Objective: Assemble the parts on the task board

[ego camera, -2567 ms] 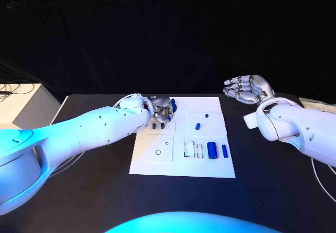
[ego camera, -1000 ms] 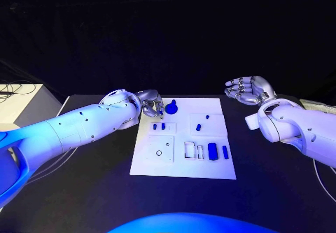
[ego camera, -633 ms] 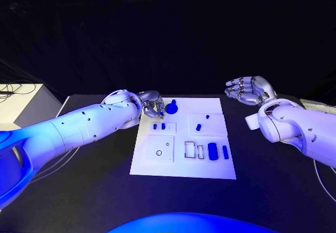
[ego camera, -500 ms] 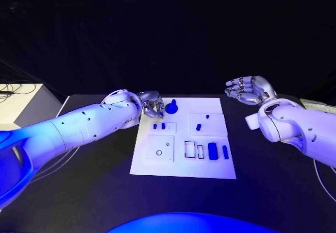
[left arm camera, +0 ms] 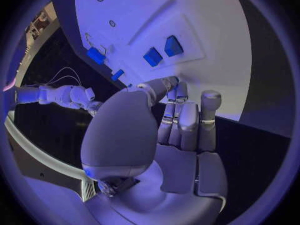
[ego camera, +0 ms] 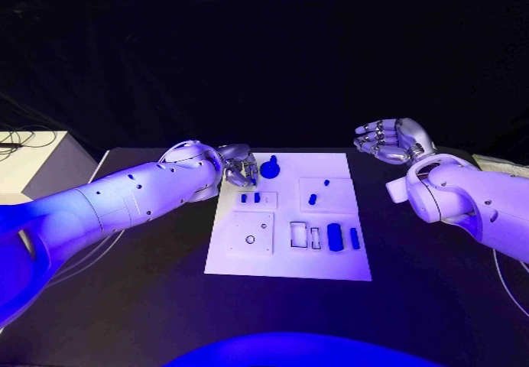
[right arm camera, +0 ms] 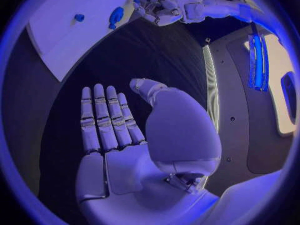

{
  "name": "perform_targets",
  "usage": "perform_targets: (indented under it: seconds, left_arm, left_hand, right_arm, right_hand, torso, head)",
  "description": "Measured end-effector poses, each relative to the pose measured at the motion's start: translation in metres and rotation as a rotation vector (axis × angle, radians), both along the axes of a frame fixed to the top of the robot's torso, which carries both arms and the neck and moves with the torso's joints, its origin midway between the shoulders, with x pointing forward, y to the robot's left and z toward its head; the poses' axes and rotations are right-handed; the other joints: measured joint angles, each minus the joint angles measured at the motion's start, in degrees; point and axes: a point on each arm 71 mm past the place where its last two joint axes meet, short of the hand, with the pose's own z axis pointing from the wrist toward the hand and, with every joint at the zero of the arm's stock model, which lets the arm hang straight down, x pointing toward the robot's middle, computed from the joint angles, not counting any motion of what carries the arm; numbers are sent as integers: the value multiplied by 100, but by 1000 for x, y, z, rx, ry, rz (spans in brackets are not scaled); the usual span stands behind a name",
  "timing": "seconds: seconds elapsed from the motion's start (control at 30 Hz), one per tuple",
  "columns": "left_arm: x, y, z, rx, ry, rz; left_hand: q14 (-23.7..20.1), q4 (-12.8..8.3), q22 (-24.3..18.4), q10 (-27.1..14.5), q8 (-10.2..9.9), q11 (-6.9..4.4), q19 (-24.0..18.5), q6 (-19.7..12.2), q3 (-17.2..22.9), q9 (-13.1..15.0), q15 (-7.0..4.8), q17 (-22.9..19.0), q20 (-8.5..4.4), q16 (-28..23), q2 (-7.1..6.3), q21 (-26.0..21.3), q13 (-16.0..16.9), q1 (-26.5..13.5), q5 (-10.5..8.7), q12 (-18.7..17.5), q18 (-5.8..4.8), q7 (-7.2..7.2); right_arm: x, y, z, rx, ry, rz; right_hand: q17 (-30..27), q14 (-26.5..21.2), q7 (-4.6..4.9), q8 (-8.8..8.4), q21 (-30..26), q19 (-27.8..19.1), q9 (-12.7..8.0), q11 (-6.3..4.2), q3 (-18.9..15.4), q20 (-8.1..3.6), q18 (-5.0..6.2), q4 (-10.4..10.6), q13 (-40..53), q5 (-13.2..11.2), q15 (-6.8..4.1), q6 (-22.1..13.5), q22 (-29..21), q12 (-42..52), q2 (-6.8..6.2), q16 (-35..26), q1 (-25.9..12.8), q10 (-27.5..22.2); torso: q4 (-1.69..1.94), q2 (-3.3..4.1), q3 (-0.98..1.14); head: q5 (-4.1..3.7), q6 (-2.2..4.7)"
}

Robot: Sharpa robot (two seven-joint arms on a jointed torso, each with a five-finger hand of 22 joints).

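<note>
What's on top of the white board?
Small blue parts lie or stand on the task board, with outlined slots near its middle. The left hand sits over its far left corner beside a round blue piece, hiding whatever is under its fingers.

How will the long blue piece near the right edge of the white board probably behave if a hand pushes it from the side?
The long blue piece looks like a rounded bar lying flat on the task board, so it may roll rather than slide. It appears rigid and small, so probably light. The board looks smooth, so the piece may slip easily.
</note>
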Motion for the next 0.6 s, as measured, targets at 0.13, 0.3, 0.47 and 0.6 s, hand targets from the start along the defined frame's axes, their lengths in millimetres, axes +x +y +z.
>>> perform_targets:
  seconds: [0.13, 0.3, 0.47, 0.6]
  left_arm:
    - [0, 0, -1, 1, 9, -1]
    - [0, 0, -1, 4, 17, 0]
    - [0, 1, -1, 5, 22, 1]
    - [-1, 1, -1, 7, 24, 2]
  left_hand:
    - [0, 0, 0, 0, -21, 0, 0, 7, 0, -1, 0, -7, 0, 0, 0, 0, 0, 0, 0, -21, 0, -7]
    - [0, 0, 0, 0, -22, 0, 0, 7, 0, -1, 0, -7, 0, 0, 0, 0, 0, 0, 0, -20, 0, -8]
    - [0, 0, -2, 0, -28, 0, -22, 12, 0, -1, 0, -19, 22, 0, 0, 0, 0, 0, 0, -20, 0, -3]
    - [0, 0, -7, 0, -28, 0, -22, 23, 0, -1, 0, -22, 22, 0, 0, 0, 0, 0, -1, -20, 0, 7]
  right_arm:
    - [0, 0, 0, 0, 0, 0]
    - [0, 0, 0, 0, 0, 0]
    - [0, -1, 0, -1, 0, -2]
    - [0, -1, 0, -1, 0, -2]
  right_hand:
    - [0, 0, 0, 0, 0, 0, 0, 0, 0, 0, 0, 0, 0, 0, 0, 0, 0, 0, 0, 0, 0, 0]
    - [0, 0, 0, 0, 0, 0, 0, 0, 0, 0, 0, 0, 0, 0, 0, 0, 0, 0, 0, 0, 0, 0]
    - [0, 0, 0, 0, 0, 0, 1, 0, 0, 0, 0, 0, 0, 0, 0, 0, 0, 0, 0, 0, 0, 0]
    - [0, 0, 0, 0, 0, 0, 1, 0, 0, 0, 0, 0, 0, 0, 0, 0, 0, 0, 0, 0, 0, 0]
  torso:
    - [1, 0, 0]
    - [4, 0, -3]
    - [7, -1, -3]
    - [6, -1, -5]
  head:
    - [-4, -5]
    - [-9, -7]
    - [-34, -25]
    - [-44, -31]
